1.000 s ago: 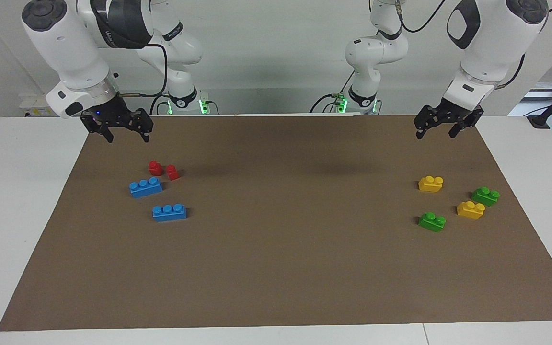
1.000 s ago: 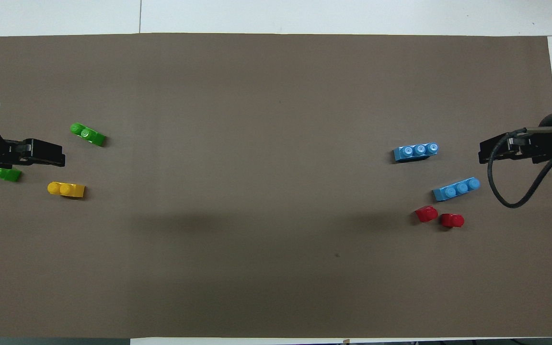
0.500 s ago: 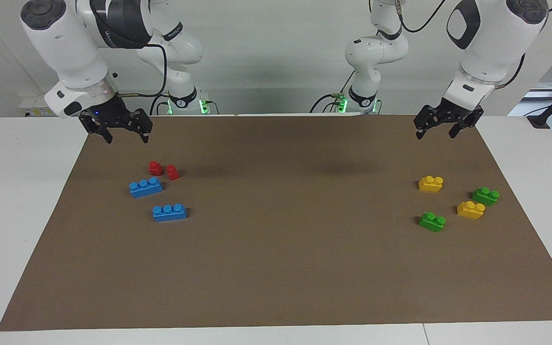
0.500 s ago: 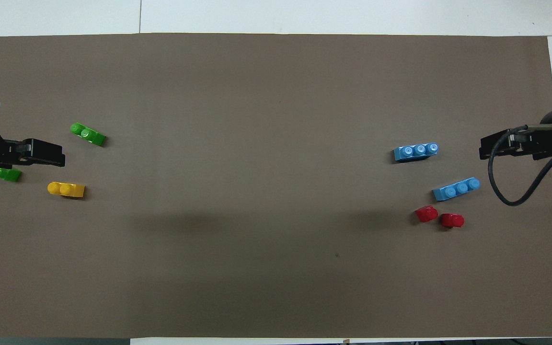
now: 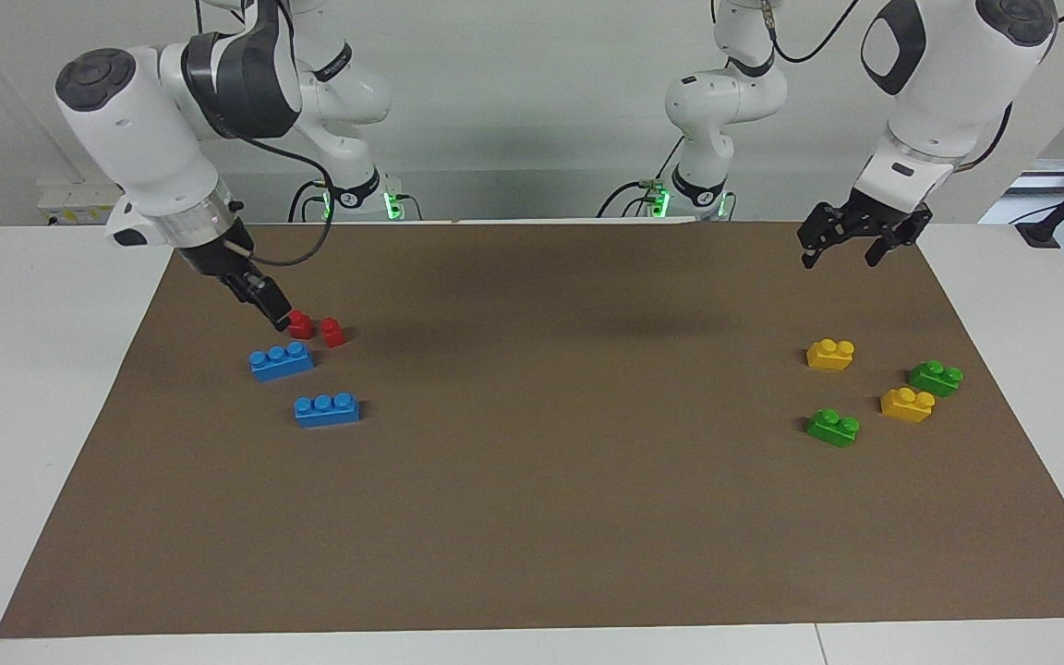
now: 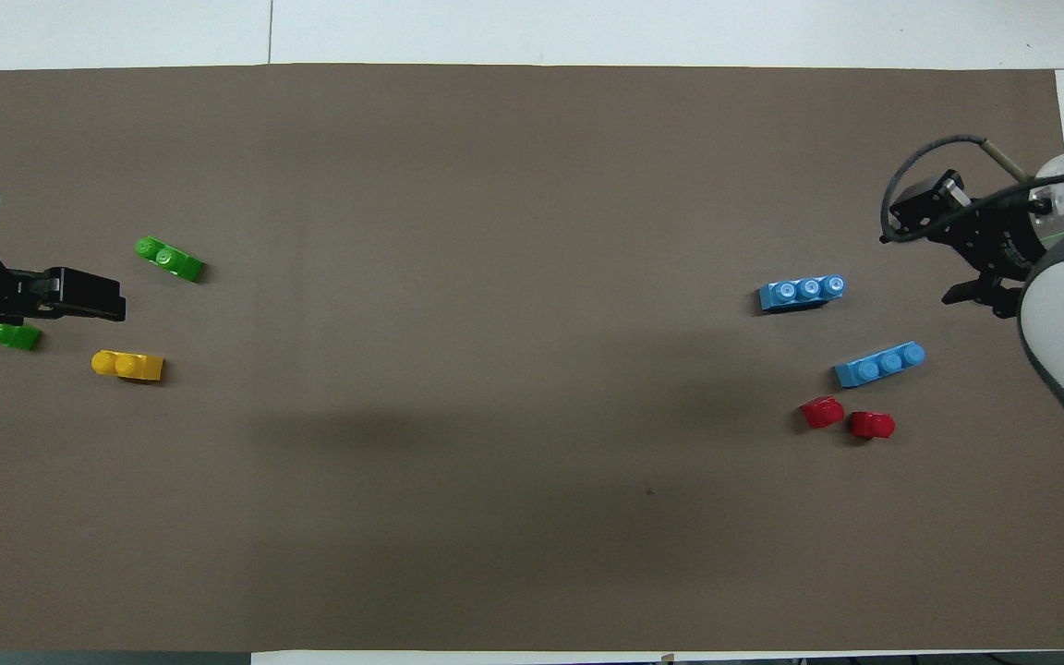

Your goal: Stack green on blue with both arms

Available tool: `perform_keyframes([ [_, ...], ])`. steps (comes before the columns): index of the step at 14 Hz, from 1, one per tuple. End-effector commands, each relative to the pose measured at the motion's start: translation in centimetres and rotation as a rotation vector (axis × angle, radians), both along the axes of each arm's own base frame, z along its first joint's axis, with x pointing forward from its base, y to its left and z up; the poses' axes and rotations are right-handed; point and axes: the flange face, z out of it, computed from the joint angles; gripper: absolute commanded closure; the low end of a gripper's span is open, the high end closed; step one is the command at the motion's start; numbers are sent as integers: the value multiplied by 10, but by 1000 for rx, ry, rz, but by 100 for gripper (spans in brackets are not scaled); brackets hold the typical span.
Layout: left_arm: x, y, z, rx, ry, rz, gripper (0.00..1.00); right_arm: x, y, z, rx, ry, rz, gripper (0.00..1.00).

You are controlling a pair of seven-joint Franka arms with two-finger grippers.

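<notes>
Two green two-stud bricks (image 5: 833, 427) (image 5: 936, 378) lie at the left arm's end of the mat; in the overhead view one (image 6: 169, 259) shows whole and the other (image 6: 10, 335) is partly under the left gripper. Two blue three-stud bricks (image 5: 281, 360) (image 5: 327, 408) lie at the right arm's end, also in the overhead view (image 6: 879, 364) (image 6: 801, 293). My right gripper (image 5: 273, 316) is open, turned edge-on and held high over the mat beside the blue bricks (image 6: 918, 268). My left gripper (image 5: 841, 249) is open and waits high over the mat's edge (image 6: 112, 305).
Two small red blocks (image 5: 300, 323) (image 5: 333, 332) sit just nearer the robots than the blue bricks. Two yellow bricks (image 5: 830, 354) (image 5: 907, 404) lie among the green ones. A brown mat (image 5: 532, 517) covers the white table.
My right gripper has turned about an eighth of a turn and dropped toward the red and blue bricks. The left arm and all bricks have not moved.
</notes>
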Motion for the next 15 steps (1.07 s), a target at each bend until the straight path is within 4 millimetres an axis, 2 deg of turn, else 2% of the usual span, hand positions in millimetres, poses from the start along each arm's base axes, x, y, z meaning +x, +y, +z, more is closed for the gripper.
perform_keyframes([
  [1, -6, 9, 5, -16, -4, 47, 0, 21, -16, -37, 113, 51, -276, 10],
  [2, -6, 11, 2, -17, -4, 110, 0, 27, -15, -47, 152, 60, -319, 12],
  [4, -2, 17, -6, -20, -21, 289, 0, 37, -30, -80, 213, 91, -390, 12],
  [7, 8, 20, -22, -40, -62, 581, 0, 43, -34, -114, 257, 134, -430, 12],
  [8, 12, 28, -30, -47, -70, 689, 0, 45, -43, -125, 283, 150, -460, 12],
  [11, 35, 41, -71, -59, -45, 884, 0, 45, -51, -156, 295, 186, -488, 12],
  [15, 66, 60, -133, -72, -25, 986, 0, 32, -61, -185, 298, 206, -530, 12],
])
